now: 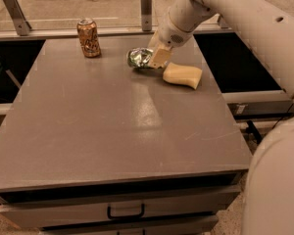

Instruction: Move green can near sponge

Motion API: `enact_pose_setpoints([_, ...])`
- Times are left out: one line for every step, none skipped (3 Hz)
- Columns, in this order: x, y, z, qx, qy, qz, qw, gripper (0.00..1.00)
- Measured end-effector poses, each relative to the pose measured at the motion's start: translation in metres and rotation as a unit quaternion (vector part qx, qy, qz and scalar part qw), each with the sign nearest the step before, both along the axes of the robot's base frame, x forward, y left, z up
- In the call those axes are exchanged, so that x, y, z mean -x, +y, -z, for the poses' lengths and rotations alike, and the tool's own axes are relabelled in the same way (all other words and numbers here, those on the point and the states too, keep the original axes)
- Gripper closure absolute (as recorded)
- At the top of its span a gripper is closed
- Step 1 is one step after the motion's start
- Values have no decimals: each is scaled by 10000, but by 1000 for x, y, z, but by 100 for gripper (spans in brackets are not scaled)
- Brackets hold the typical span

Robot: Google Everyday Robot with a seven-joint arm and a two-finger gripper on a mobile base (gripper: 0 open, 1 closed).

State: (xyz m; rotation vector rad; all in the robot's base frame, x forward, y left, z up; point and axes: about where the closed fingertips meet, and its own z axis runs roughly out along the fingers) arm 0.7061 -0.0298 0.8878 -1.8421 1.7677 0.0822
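The green can [139, 58] is dented, shiny green and silver, and lies on its side at the back middle of the grey table [112, 126]. My gripper [156, 58] is at the can's right end, its tan fingers [159, 57] closed around it. The pale yellow sponge [182, 75] lies flat just right of and in front of the gripper, a small gap from the can. The white arm reaches in from the upper right.
An upright orange-brown can [88, 37] stands at the back left of the table. A metal rail with posts [146, 4] runs behind the table. A drawer with a black handle [125, 212] sits below the front edge. The arm's base [277, 180] fills the lower right.
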Motion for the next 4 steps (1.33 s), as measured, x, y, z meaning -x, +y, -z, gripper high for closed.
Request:
enact_pose_setpoints([-19, -12, 3, -3, -2, -75, 10000, 100])
enact_pose_setpoints([-26, -6, 11, -88, 92, -200, 9997, 82])
enact_pose_setpoints([-29, 4, 20, -177, 188, -281, 9993, 59])
enact_pose_setpoints([-29, 5, 25, -222, 254, -266, 9991, 36])
